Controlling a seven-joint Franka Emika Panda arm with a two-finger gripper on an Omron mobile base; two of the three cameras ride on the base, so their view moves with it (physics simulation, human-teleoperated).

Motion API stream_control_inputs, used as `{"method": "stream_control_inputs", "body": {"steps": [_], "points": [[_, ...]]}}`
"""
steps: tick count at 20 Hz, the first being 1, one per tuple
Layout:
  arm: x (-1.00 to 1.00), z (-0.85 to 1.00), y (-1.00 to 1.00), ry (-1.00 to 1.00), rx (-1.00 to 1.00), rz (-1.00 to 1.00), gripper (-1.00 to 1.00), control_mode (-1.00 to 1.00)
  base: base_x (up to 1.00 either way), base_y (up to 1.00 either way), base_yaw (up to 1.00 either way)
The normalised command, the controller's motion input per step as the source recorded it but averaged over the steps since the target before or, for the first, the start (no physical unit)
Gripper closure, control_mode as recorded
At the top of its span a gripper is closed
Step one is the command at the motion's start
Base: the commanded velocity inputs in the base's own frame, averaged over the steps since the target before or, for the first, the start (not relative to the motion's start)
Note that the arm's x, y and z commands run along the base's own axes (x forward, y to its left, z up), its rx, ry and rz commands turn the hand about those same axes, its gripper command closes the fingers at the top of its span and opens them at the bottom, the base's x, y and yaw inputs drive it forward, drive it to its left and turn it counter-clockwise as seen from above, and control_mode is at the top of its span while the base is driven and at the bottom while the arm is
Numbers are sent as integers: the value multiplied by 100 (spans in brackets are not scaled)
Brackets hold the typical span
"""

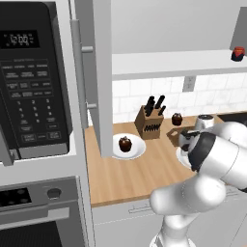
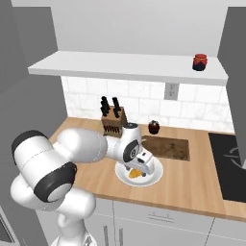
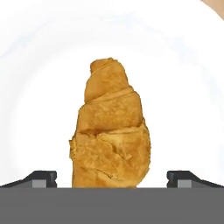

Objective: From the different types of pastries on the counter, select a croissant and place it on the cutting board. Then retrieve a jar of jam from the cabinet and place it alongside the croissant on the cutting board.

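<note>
The golden croissant (image 3: 111,131) lies on a white plate (image 3: 183,87) on the wood counter (image 2: 192,185). My gripper (image 3: 114,178) hangs open just over it, one fingertip on each side and neither touching it. From the right base camera the hand (image 2: 140,166) covers most of the croissant (image 2: 136,174) on its plate (image 2: 153,178). The dark cutting board (image 2: 166,146) lies bare just behind that plate. A red jar of jam (image 2: 200,62) stands on the open cabinet shelf (image 2: 129,67); the jar of jam (image 1: 238,53) also appears top right in the left base view.
One dark muffin (image 1: 125,144) sits on a second plate (image 1: 137,149) to the left, another muffin (image 2: 154,127) behind the board. A knife block (image 2: 113,121) stands by the wall. The open cabinet door (image 1: 101,72), microwave (image 1: 31,77) and black cooktop (image 2: 230,158) flank the workspace.
</note>
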Motion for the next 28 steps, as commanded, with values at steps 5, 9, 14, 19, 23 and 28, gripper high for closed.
{"method": "stream_control_inputs", "body": {"steps": [5,9,14,19,23,28], "points": [[0,-31,0,6,0,0,-100,-100,0,0,0],[0,-10,0,3,0,0,100,-100,0,0,0],[0,0,0,0,0,0,100,-100,0,0,0],[4,38,-3,1,0,0,100,-100,0,0,0],[0,52,-2,-1,0,0,100,-100,0,0,0],[17,62,-19,0,0,0,100,-100,0,0,0]]}}
